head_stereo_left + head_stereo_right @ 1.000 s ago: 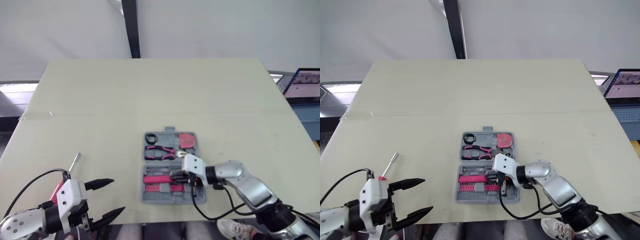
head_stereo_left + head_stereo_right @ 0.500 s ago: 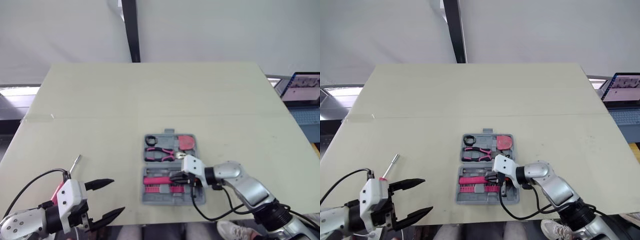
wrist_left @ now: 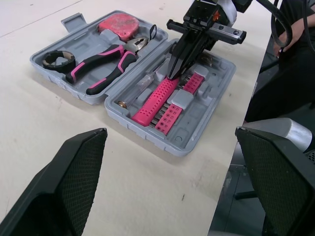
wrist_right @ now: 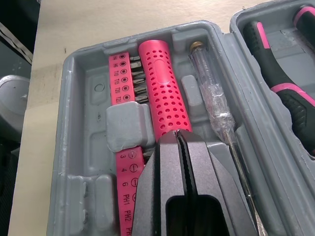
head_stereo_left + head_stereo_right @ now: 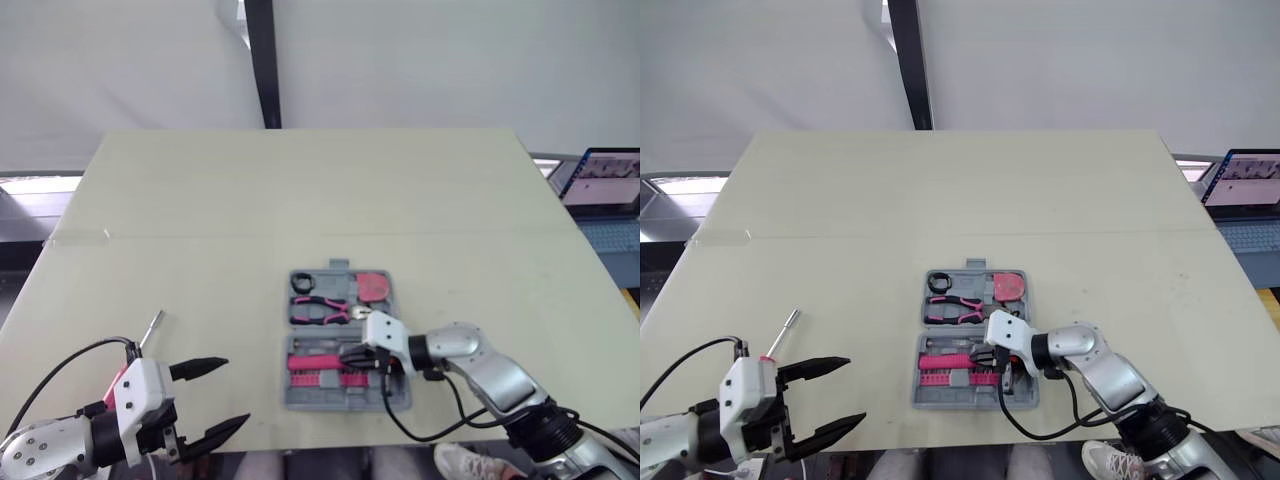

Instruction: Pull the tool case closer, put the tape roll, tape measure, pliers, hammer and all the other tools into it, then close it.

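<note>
In the tool case (image 4: 81,147), the closed right hand (image 4: 178,133) touches the pink handle (image 4: 160,93); left hand (image 5: 235,392) gapes empty.

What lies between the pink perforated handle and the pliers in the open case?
A clear-handled screwdriver, lying lengthwise beside the pink perforated handle; past it comes the dividing wall of the case, then the pliers. The right wrist view shows this.

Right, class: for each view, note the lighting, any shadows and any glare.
Left eye view: the table is evenly lit with no hard shadows, and the laptop screen glows at the right edge. Left wrist view: a thin soft shadow runs under the tool case's near edge. Right wrist view: small highlights glint on the clear screwdriver.
</note>
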`<act>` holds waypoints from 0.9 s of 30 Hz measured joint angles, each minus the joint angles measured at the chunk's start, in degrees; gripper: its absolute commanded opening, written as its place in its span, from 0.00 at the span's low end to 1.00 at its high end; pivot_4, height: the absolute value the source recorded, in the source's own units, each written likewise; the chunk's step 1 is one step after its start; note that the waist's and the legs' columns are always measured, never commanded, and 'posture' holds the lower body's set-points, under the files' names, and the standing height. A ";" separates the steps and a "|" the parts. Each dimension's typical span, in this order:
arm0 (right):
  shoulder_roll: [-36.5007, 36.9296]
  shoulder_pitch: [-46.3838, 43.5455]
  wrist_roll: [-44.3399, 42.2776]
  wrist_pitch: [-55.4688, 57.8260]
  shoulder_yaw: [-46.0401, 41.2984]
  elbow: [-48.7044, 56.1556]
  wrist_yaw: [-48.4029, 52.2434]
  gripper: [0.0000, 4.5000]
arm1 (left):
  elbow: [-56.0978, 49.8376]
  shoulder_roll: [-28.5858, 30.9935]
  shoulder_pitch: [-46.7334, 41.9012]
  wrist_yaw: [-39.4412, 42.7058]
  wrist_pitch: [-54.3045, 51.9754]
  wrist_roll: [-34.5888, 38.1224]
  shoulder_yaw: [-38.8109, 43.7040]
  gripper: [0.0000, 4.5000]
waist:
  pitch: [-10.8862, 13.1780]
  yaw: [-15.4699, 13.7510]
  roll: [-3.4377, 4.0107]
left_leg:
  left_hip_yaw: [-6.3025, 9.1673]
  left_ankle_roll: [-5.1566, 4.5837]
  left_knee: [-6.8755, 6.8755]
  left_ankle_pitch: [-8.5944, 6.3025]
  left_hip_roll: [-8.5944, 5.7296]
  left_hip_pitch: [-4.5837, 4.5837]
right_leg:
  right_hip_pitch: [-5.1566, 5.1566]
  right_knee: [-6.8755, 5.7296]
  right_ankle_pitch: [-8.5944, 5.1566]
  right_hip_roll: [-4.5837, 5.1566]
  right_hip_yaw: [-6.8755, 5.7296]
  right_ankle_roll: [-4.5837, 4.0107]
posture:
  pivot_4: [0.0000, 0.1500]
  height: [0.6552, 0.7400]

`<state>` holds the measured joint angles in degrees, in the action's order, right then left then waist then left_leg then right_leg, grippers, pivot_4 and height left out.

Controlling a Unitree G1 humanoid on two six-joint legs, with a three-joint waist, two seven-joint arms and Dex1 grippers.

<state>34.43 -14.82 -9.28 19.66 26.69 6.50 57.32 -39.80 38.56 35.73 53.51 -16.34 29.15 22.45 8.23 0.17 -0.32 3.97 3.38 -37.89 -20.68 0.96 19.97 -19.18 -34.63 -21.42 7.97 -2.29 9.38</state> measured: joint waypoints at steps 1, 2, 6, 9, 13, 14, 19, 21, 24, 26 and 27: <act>-0.05 0.10 0.23 -0.37 0.07 -0.33 0.10 0.01 | -0.03 0.07 0.02 -0.05 -0.07 0.00 0.02 1.00 | 0.00 0.01 0.00 | 0.00 0.00 0.01 0.00 0.00 -0.05 | 0.05 0.02 0.00 0.00 0.00 0.00 | 1.00 1.00; -0.06 0.09 0.34 -0.62 0.14 -0.55 0.14 0.01 | -0.06 0.15 -0.02 -0.11 -0.13 0.00 0.03 1.00 | 0.01 0.00 0.01 | 0.00 0.00 0.06 -0.01 0.00 -0.18 | 0.21 0.12 0.00 0.00 -0.02 -0.01 | 1.00 1.00; -0.46 0.22 0.35 -0.72 0.26 -1.51 0.43 0.01 | -0.30 0.37 -0.05 -0.21 -0.53 0.03 0.03 1.00 | -0.03 0.00 0.18 | -0.02 0.00 0.48 -0.06 0.02 -0.86 | 0.85 0.53 -0.02 0.00 -0.04 -0.04 | 1.00 1.00; -0.66 0.38 0.35 -0.84 0.19 -1.60 0.45 0.01 | -0.30 0.39 -0.12 -0.22 -0.73 0.03 0.02 1.00 | -0.09 0.00 0.09 | -0.01 0.00 0.49 -0.06 0.03 -0.83 | 0.84 0.57 -0.02 0.00 -0.05 -0.04 | 1.00 1.00; -1.30 1.33 0.30 -1.14 -0.71 -1.51 0.14 0.01 | -0.29 0.39 -0.35 -0.20 -0.73 0.03 0.02 1.00 | -0.09 -0.01 0.09 | -0.01 0.00 0.50 -0.06 0.04 -0.82 | 0.83 0.59 -0.02 0.00 -0.06 -0.04 | 1.00 1.00; -1.39 1.59 0.26 -1.13 -0.97 -1.32 0.00 0.01 | -0.28 0.39 -0.45 -0.19 -0.67 0.01 0.00 1.00 | -0.08 0.00 0.11 | -0.01 0.00 0.50 -0.06 0.04 -0.81 | 0.83 0.60 -0.02 0.00 -0.06 -0.04 | 1.00 1.00; -0.54 4.12 -1.18 4.10 -4.98 5.19 -1.85 0.01 | -0.24 0.27 -1.25 -0.41 -0.44 -0.02 -0.88 1.00 | 0.49 -0.20 0.52 | -0.01 0.00 0.43 -0.06 0.01 -0.60 | 0.71 0.64 0.00 0.01 -0.06 0.00 | 1.00 1.00; 1.64 5.24 -2.68 7.58 -7.87 9.12 -2.06 0.01 | -0.24 -0.02 -1.53 -1.29 -0.69 -0.04 -1.31 1.00 | 0.92 -0.39 0.85 | -0.01 0.00 0.42 -0.06 0.01 -0.47 | 0.59 0.63 0.01 0.01 -0.07 0.02 | 1.00 1.00; 5.13 7.41 -6.62 11.07 -15.14 15.95 -2.26 0.01 | -0.24 -0.83 -3.06 -3.38 -0.72 -0.87 -2.29 1.00 | 1.17 -0.52 1.03 | 0.00 0.00 0.46 -0.06 0.01 -0.35 | 0.50 0.66 0.02 0.01 -0.15 0.03 | 1.00 1.00; 9.32 10.74 -9.91 13.65 -20.72 20.70 -1.56 0.06 | 0.04 -0.97 -3.85 -4.88 -1.60 -1.44 -2.79 1.00 | 1.20 -0.68 1.03 | 0.00 -0.04 0.49 -0.08 0.01 -0.29 | 0.51 0.66 0.03 0.01 -0.18 0.05 | 1.00 1.00; 11.64 12.91 -11.21 14.79 -23.13 22.17 -0.78 0.13 | 0.20 -1.09 -3.85 -5.44 -1.92 -1.77 -2.91 1.00 | 1.21 -0.88 1.02 | 0.00 -0.08 0.48 -0.10 0.00 -0.24 | 0.51 0.67 0.04 0.01 -0.19 0.07 | 1.00 1.00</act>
<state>46.07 -1.92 -20.50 34.45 3.56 28.67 56.53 -39.60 37.47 31.88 48.08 -18.25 27.39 19.54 9.44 -0.71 0.70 3.97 3.30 -37.41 -20.79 0.96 19.73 -18.67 -33.96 -21.38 7.98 -2.49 9.46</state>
